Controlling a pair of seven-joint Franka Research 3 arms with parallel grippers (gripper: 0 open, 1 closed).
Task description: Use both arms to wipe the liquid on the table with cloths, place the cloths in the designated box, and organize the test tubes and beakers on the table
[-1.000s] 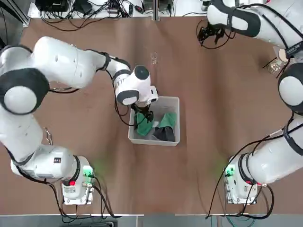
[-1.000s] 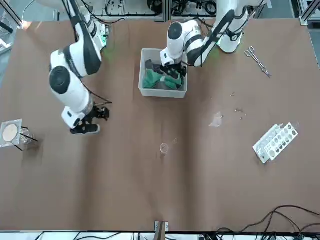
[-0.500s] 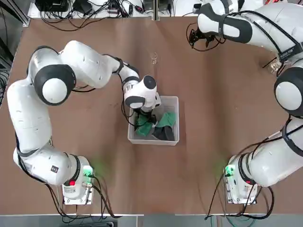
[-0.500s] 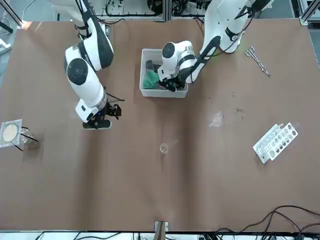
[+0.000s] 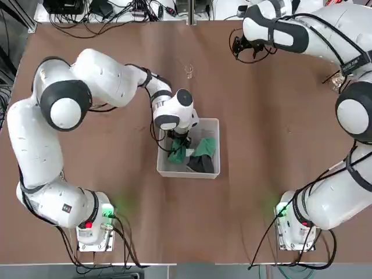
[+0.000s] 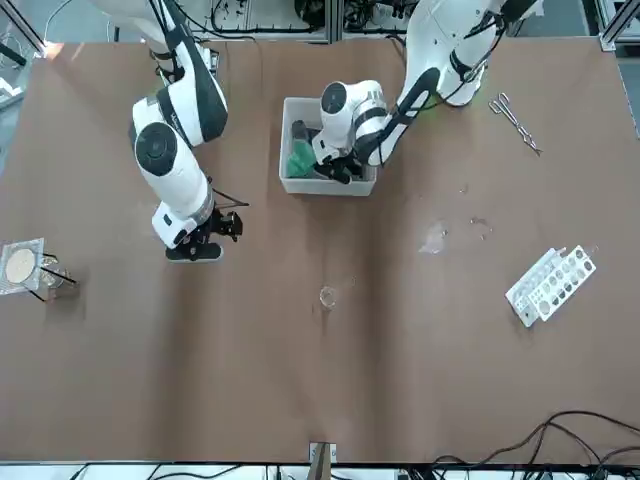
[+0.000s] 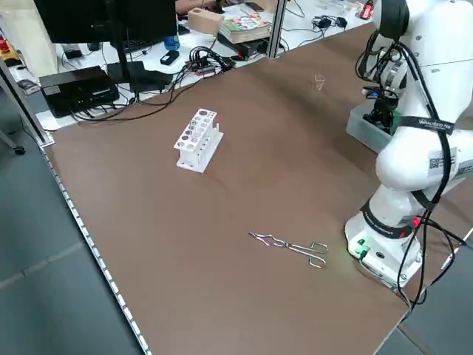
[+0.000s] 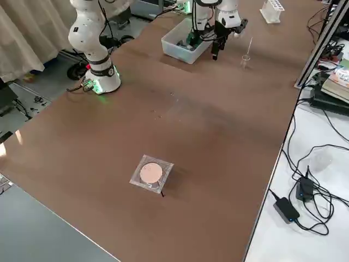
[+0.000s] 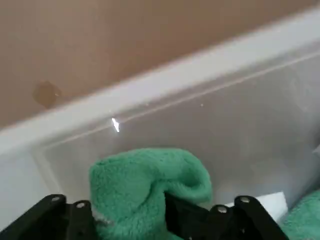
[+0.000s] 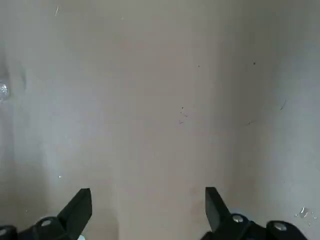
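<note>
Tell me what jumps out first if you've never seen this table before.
The left gripper is down inside the grey box near the table's middle, shut on a green cloth, with a second cloth lying beside it. The right gripper hovers open over bare table, away from the box. A white rack stands alone toward the robot's left side.

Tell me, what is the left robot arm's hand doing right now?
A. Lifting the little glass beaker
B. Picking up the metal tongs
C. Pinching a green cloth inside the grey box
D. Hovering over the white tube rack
C. The left gripper is down in the box, its fingers shut on a green cloth.
</note>
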